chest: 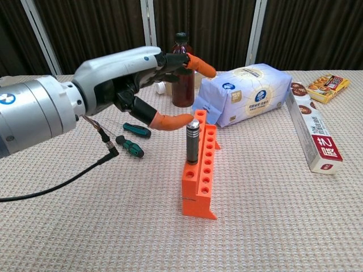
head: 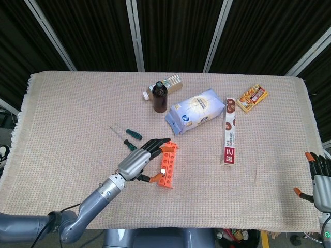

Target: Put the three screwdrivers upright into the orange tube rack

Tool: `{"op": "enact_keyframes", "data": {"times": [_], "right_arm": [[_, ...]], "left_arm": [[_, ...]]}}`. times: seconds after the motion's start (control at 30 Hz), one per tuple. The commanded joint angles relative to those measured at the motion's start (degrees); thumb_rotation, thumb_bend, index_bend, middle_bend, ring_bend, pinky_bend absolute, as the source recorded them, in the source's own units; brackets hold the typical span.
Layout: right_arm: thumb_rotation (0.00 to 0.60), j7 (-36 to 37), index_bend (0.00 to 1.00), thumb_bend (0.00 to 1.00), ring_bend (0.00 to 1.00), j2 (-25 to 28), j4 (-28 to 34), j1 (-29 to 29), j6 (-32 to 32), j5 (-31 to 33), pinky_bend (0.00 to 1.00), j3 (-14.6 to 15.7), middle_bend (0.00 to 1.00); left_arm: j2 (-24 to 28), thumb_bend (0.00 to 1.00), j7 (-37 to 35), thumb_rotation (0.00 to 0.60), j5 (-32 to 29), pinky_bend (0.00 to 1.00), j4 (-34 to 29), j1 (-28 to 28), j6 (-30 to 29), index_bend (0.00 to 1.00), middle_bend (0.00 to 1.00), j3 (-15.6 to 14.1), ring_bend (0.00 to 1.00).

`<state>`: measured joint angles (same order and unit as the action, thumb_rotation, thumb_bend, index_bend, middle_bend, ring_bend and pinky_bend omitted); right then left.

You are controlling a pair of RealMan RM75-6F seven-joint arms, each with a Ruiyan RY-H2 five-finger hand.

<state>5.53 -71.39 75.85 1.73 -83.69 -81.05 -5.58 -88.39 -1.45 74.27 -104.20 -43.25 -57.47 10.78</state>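
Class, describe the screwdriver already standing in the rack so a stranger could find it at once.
Find the orange tube rack near the table's front middle, beside the left hand. One dark screwdriver stands upright in it, silver cap on top. The two green-handled screwdrivers lie flat on the cloth instead.

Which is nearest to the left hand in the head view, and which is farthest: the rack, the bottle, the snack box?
1. Rack, directly beside the left hand, on its right.
2. Bottle, further back, near mid-table.
3. Snack box, far back right.

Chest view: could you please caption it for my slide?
Left hand open above orange tube rack holding one upright screwdriver.
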Motion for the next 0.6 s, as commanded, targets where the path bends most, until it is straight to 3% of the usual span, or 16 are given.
{"op": "enact_keyframes", "data": {"times": [0.03,0.17,0.3,0.4,0.47,0.6], "right_arm": [[0.600,0.01,0.00,0.00,0.00,0.06,0.03,0.01,0.00,0.01,0.05,-0.02,0.06],[0.600,0.00,0.00,0.00,0.00,0.15,0.18,0.15,0.09,-0.10,0.05,-0.05,0.06],[0.600,-0.14,0.00,0.00,0.00,0.14,0.49,0.37,0.07,-0.36,0.05,-0.09,0.06],[0.600,-0.32,0.00,0.00,0.00,0.14,0.72,0.51,0.10,-0.49,0.05,-0.09,0.06],[0.600,-0.41,0.00,0.00,0.00,0.03,0.85,0.56,0.07,-0.57,0.05,-0.07,0.06],[0.600,-0.42,0.00,0.00,0.00,-0.08,0.84,0.57,0.20,-0.44,0.05,-0.03,0.06]], "left_arm": [[2.86,0.35,0.74,0.600,0.20,0.00,0.05,0.77,-1.52,0.28,0.00,1.04,0.00],[6.21,0.41,3.71,0.600,-0.28,0.00,1.98,0.99,-2.50,0.44,0.01,2.10,0.00],[9.37,0.41,10.35,0.600,-1.06,0.00,5.95,-0.24,-0.68,0.50,0.01,1.73,0.00],[10.20,0.38,18.00,0.600,-1.04,0.00,9.60,-1.68,0.94,0.50,0.01,0.22,0.00],[9.73,0.30,27.78,0.600,0.27,0.00,14.37,-3.79,3.78,0.49,0.01,-2.71,0.00],[7.94,0.21,35.08,0.600,1.18,0.00,17.56,-5.09,5.01,0.46,0.00,-4.96,0.00]]}}
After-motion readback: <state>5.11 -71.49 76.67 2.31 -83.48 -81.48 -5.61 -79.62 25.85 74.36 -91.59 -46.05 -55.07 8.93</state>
